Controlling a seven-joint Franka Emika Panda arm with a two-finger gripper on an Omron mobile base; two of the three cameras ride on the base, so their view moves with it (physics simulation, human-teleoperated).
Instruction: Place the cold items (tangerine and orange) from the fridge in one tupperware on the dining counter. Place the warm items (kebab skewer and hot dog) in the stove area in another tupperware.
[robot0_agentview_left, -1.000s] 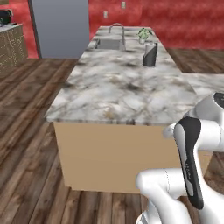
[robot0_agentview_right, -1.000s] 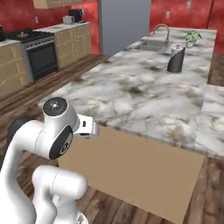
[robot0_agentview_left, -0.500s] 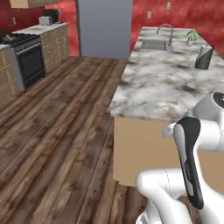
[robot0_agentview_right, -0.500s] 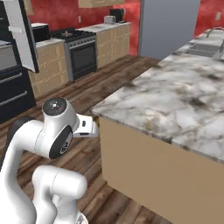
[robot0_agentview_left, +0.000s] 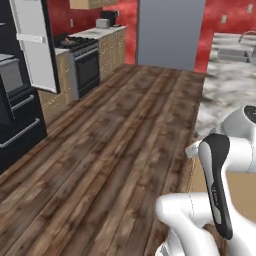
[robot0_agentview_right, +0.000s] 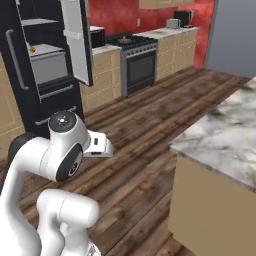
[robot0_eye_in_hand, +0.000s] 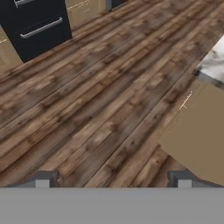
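Observation:
A small round orange fruit (robot0_agentview_right: 32, 49) lies on a shelf inside the black fridge (robot0_agentview_right: 30, 95); whether it is the tangerine or the orange I cannot tell. The fridge door (robot0_agentview_right: 76, 40) stands open. My gripper (robot0_eye_in_hand: 113, 181) is open with nothing between its fingertips (robot0_eye_in_hand: 42, 179) and hangs over the wooden floor, beside the corner of the dining counter (robot0_eye_in_hand: 214, 63). The arm is folded close to the base. The stove (robot0_agentview_right: 140, 57) stands against the far wall, past the fridge. The tupperware, kebab skewer and hot dog are out of view.
The marble dining counter (robot0_agentview_right: 220, 135) with its tan side panel (robot0_eye_in_hand: 201, 131) is close on the right. Wooden floor (robot0_agentview_left: 115, 150) stretches between it and the fridge (robot0_agentview_left: 15, 115) and stove (robot0_agentview_left: 85, 65). A grey panel (robot0_agentview_left: 170, 32) stands at the far end.
The whole picture has swung: the base has turned left. The counter has slid to the right edge, and the fridge and stove have come into view. The arm's pose is unchanged.

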